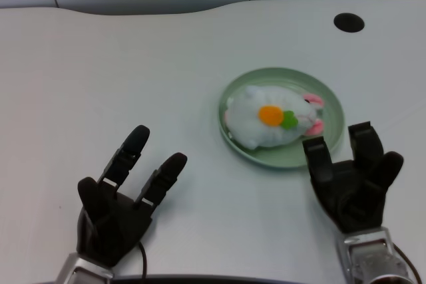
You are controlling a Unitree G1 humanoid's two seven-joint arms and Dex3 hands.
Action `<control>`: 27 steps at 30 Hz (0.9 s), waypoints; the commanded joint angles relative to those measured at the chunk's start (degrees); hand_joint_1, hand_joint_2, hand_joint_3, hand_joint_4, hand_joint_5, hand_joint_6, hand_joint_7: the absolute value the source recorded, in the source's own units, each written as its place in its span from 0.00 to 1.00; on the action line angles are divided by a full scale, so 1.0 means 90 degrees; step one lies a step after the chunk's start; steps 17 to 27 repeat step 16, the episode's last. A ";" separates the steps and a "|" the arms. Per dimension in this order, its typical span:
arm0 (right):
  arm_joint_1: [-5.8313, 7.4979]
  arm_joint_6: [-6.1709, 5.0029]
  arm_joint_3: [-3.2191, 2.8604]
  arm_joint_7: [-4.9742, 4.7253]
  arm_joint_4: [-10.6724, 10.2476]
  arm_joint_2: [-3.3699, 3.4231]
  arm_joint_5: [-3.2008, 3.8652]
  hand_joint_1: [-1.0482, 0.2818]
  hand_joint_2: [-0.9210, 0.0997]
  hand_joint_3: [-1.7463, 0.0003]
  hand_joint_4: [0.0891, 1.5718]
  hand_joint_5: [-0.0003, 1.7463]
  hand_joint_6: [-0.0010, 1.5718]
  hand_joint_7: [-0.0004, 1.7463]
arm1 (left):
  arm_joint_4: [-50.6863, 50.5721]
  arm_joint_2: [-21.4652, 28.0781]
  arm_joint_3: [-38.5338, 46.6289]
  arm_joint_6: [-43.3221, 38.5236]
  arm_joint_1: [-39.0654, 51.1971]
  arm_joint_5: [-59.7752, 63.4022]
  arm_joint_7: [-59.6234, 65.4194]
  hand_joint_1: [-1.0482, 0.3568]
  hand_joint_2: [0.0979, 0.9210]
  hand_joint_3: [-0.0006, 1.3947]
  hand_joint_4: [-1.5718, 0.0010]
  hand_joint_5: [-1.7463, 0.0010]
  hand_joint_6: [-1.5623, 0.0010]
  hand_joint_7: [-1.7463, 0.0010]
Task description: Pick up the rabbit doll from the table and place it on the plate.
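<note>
Head view showed the rabbit doll (269, 119) already lying on the plate (333, 101), on its side, white body with an orange patch and a green bit facing up, pink ears pointing toward the plate's right rim. Doll sat slightly left of plate centre; its left end reached the rim there, cannot tell if it overhung. Plate was pale green, round, on the white table (100, 64), right of the picture's middle.

Left hand (123, 194) was empty, fingers spread and extended, palm low at the bottom-left, well apart from plate and doll. Nothing between its fingers, so it gripped nothing. Right hand (353, 177) sat at the lower right, fingertips near the plate's near right rim in the picture, possibly touching it or not; contact not clear from this angle.

Judgement: placement looked done, only retreat or idle left.

Risks from here:
- Doll was soft and rounded and lay near the left rim. A bump to the plate could roll it off onto the table.
- Right hand's fingertips showed near the plate edge, height and contact unclear. A move on that side might shove or tip the plate.
- Left hand sweeping right on its way home could clip the plate's left rim, right where the doll rested.
- Plate looked light, likely slid easily on the smooth tabletop.

Dark round hole (349, 22) in the table at the upper right, far from everything, no concern.
</note>
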 commanded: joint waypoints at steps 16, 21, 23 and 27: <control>0.0211 -0.0333 -0.0081 0.0062 0.0231 0.0450 -0.0011 0.45 0.05 0.99 0.59 1.00 0.51 0.99 | -0.0285 0.0239 0.0020 0.0768 0.0197 -0.0178 0.0326 0.04 1.00 0.30 0.79 0.47 0.63 0.99; 0.0211 -0.0333 -0.0081 0.0062 0.0231 0.0450 -0.0011 0.45 0.05 0.99 0.59 1.00 0.51 0.99 | -0.0285 0.0239 0.0020 0.0768 0.0197 -0.0178 0.0326 0.04 1.00 0.30 0.79 0.47 0.63 0.99; 0.0211 -0.0333 -0.0081 0.0062 0.0231 0.0450 -0.0011 0.45 0.05 0.99 0.59 1.00 0.51 0.99 | -0.0285 0.0239 0.0020 0.0768 0.0197 -0.0178 0.0326 0.04 1.00 0.30 0.79 0.47 0.63 0.99; 0.0211 -0.0333 -0.0081 0.0062 0.0231 0.0450 -0.0011 0.45 0.05 0.99 0.59 1.00 0.51 0.99 | -0.0285 0.0239 0.0020 0.0768 0.0197 -0.0178 0.0326 0.04 1.00 0.30 0.79 0.47 0.63 0.99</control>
